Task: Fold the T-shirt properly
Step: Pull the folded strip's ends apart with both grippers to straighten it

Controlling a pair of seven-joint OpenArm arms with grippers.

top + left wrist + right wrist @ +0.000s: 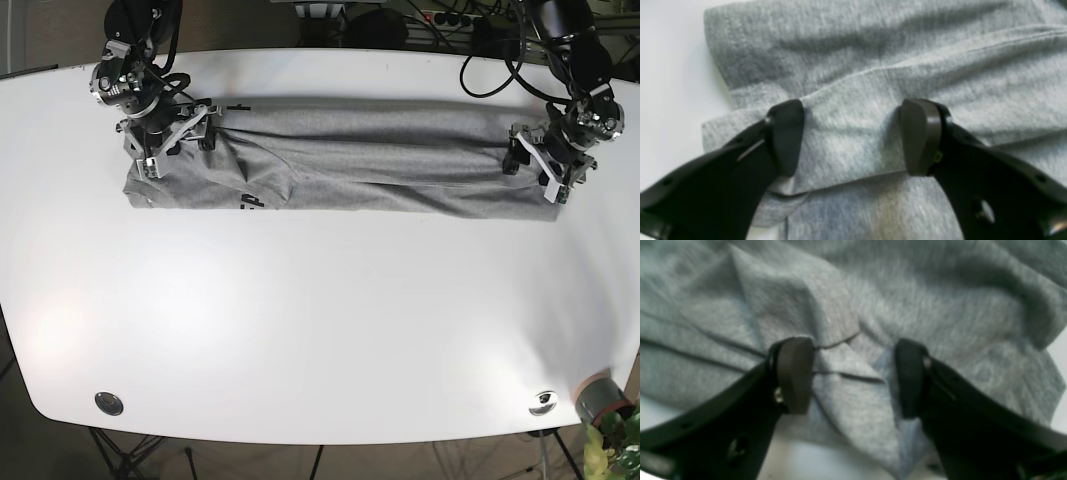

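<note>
Base view was evenly and brightly lit from overhead, with mild glare on the white desk (320,330) at lower left; shadows were soft and short; both wrist views were blurred, the right softer, with grey T-shirt (873,66) weave barely resolved.

- The grey T-shirt (350,160) lies as a long narrow band along the far edge of the white table (320,320).
- The right gripper (160,135) is over the shirt's end near the far left corner.
- The left gripper (545,165) is at the shirt's other end, near the far right corner.
- Their jaws are part open.
</note>
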